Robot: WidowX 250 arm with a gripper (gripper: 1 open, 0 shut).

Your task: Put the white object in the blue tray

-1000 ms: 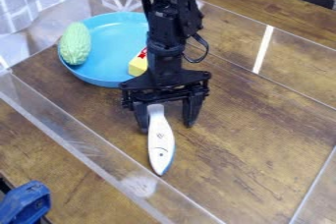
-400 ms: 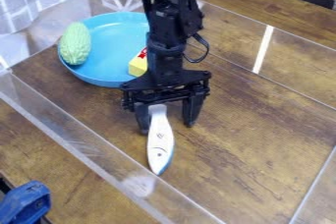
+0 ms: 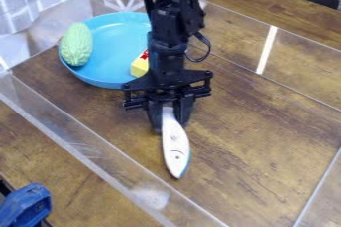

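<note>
Here, no: Now my gripper (image 3: 168,113) clamped on the upper end of the white object (image 3: 174,151), blue tray (image 3: 112,52) behind, holding a green thing (image 3: 76,44).

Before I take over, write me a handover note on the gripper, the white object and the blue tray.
Gripper: shut on the upper end of the white object; whether it is lifted at all, I can't tell.
Blue tray: behind the gripper, holding a pale green oval item.
Done: grasp made.
Left: carry the object to the tray and release it.
</note>
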